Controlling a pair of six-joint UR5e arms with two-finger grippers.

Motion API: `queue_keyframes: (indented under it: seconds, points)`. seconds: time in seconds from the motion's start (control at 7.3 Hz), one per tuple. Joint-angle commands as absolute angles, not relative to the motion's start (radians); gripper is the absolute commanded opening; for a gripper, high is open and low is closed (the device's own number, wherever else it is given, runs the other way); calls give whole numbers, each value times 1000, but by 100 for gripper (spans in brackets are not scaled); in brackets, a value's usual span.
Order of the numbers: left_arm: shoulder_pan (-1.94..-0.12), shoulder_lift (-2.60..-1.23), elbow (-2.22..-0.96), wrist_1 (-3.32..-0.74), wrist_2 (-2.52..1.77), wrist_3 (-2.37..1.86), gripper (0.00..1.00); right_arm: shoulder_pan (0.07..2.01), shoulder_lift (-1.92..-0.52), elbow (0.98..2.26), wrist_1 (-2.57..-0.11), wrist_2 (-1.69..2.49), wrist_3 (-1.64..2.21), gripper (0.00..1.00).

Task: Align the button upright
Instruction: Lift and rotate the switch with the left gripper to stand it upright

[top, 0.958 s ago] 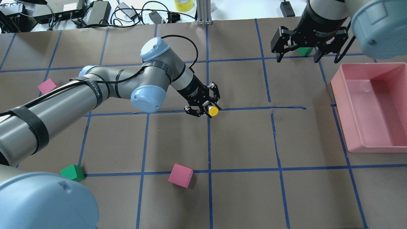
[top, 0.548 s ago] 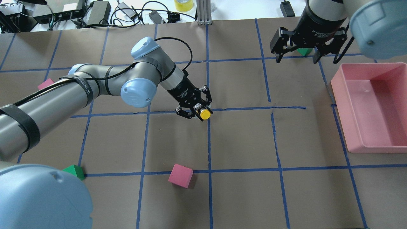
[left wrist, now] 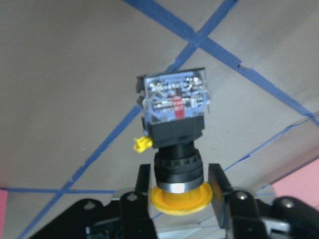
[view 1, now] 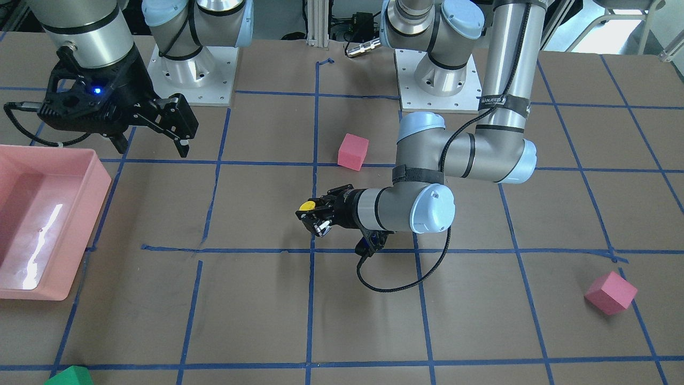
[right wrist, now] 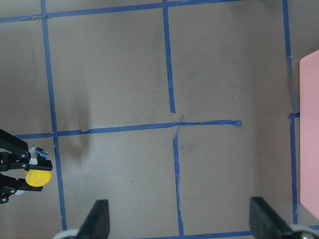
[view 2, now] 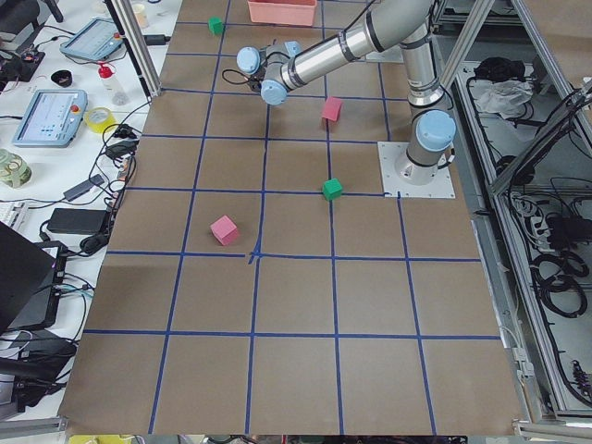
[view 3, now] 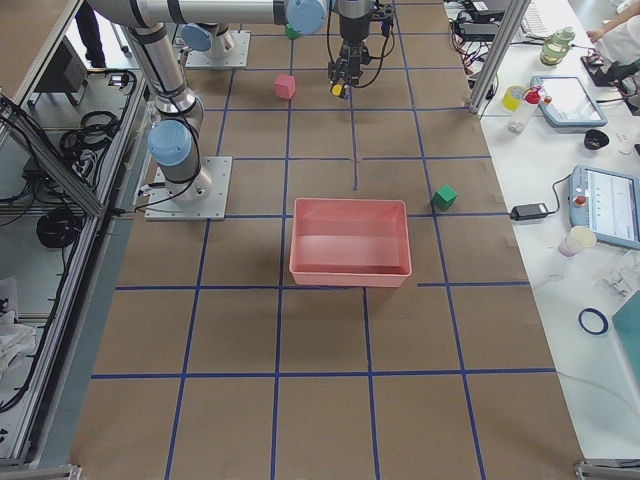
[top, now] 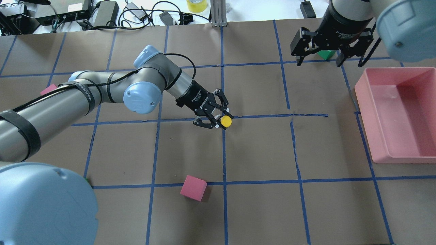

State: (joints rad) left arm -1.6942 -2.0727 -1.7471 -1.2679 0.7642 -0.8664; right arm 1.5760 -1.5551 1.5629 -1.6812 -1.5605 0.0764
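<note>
Overhead exterior shows one container, a pink bin (top: 402, 115), at the table's (top: 259, 149) right edge. Its open top faces up, and inside only its own pink floor and walls show. The front-facing view adds a bright streak of glare across that floor.

The button (top: 226, 121) is well apart from the bin, near the middle of the table. It sits at a crossing of the blue tape lines (top: 223, 160), held by the left gripper (top: 223, 120). The arm reaches in low, its gripper slanting about halfway down. The left wrist view shows two black fingers (left wrist: 217, 184) closed narrowly on the button's black collar, one on each side, just by the yellow cap. The round cap faces up in the overhead view and sits on top in the front-facing view, while the clear-and-grey block base points toward the table. Whether the base touches the paper I cannot tell.

The right gripper (top: 319, 63) hangs at the far right of the table, beyond the bin's far end, its jaws spread wide with nothing between them. Its wrist view shows both fingertips far apart over bare paper and tape. A green cube (top: 326, 54) lies on the table just behind it. A pink cube (top: 193, 188) rests on a tape line on the near side of the button, apart from it.
</note>
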Motion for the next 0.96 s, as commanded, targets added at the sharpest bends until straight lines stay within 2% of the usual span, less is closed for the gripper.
queue_keyframes:
  seconds: [0.0, 0.27, 0.82]
  points:
    - [-1666, -2097, -1795, -1269, 651, -890, 0, 1575, -1554, 1563, -1683, -1562, 75, 100]
    - [-1593, -2097, -1830, -1269, 505, -875, 0, 1575, -1554, 1566, -1684, -1562, 75, 100]
    - [-1585, -2123, -1885, -1269, 387, -778, 0, 1575, -1552, 1571, -1689, -1555, 75, 100]
